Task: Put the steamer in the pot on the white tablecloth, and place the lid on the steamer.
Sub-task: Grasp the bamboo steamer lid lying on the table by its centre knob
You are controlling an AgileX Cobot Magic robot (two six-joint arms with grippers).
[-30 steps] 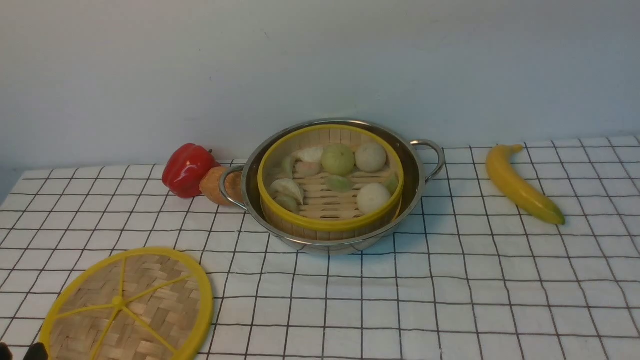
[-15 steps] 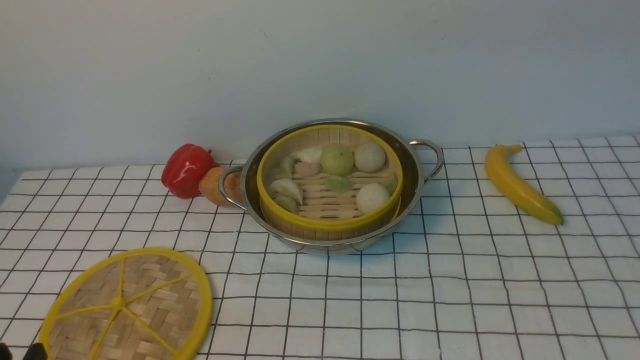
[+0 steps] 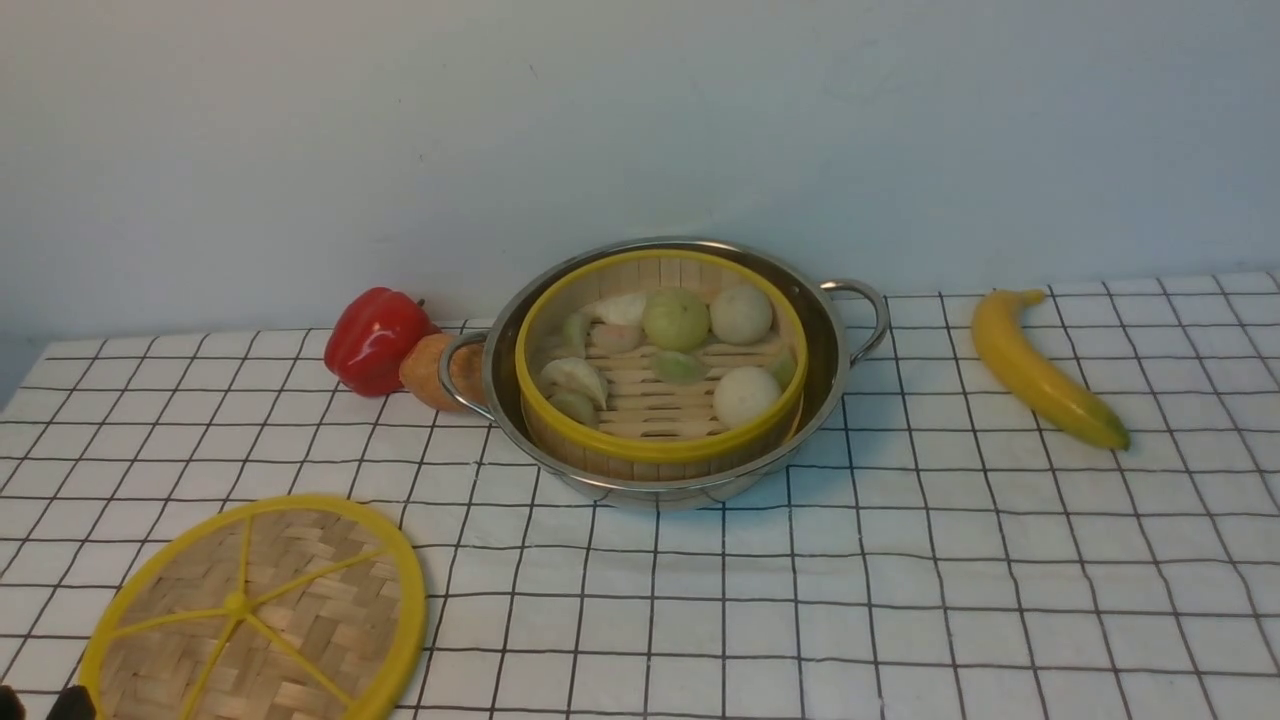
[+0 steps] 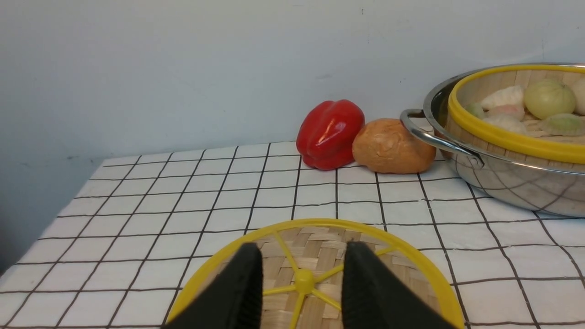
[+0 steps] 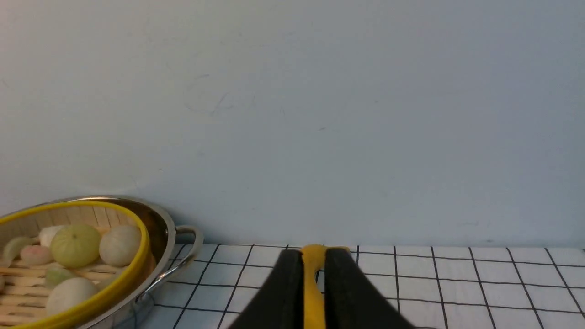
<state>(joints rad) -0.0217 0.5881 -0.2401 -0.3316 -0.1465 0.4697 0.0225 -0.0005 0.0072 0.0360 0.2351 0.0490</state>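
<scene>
1 steamer (image 3: 660,450) is set in 1 pot (image 3: 826,350), 1 lid (image 3: 300,600) apart. L gripper (image 4: 302,246) is part open, R gripper (image 5: 313,254) narrowly; nothing held.

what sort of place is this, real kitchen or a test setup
Probably a staged tabletop setup, not a kitchen: gridded white tablecloth against a bare wall, no stove under the pot, banana and red pepper lying loose.

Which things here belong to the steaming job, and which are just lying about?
Job: round bamboo steamer basket, shiny steel pot, flat woven yellow-rimmed lid, white grid tablecloth.
Lying about: red bell pepper, orange-brown rounded lump, yellow banana.
</scene>
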